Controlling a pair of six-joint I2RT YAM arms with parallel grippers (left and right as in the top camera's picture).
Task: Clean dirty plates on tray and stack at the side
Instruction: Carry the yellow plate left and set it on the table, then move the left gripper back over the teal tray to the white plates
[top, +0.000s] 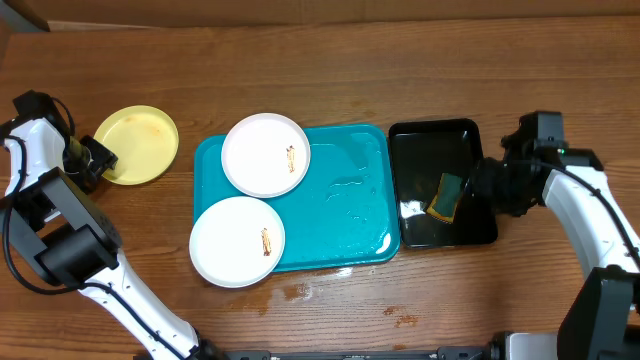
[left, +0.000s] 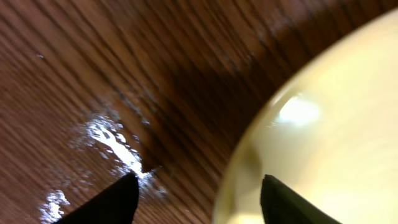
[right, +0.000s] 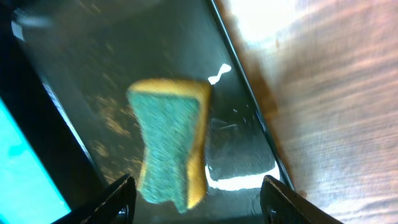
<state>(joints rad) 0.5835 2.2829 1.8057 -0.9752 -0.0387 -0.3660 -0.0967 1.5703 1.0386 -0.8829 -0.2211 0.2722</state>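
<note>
A pale yellow-green plate (top: 137, 145) (left: 329, 130) lies on the wood, left of the turquoise tray (top: 350, 190). My left gripper (top: 98, 158) (left: 199, 199) is open, with its fingers (left: 118, 202) either side of that plate's left rim. Two white plates with small brown smears sit on the tray, one at the back (top: 265, 154) and one at the front (top: 237, 241) overhanging the rim. My right gripper (top: 478, 187) (right: 199, 199) hangs open over the black tray, with the sponge (right: 171, 143) lying loose ahead of its fingertips.
The glossy black tray (top: 440, 140) stands right of the turquoise tray and holds the green-and-yellow sponge (top: 445, 197). Wet patches (top: 300, 292) mark the wood in front of the turquoise tray and the table (left: 112, 140) beside the yellow plate.
</note>
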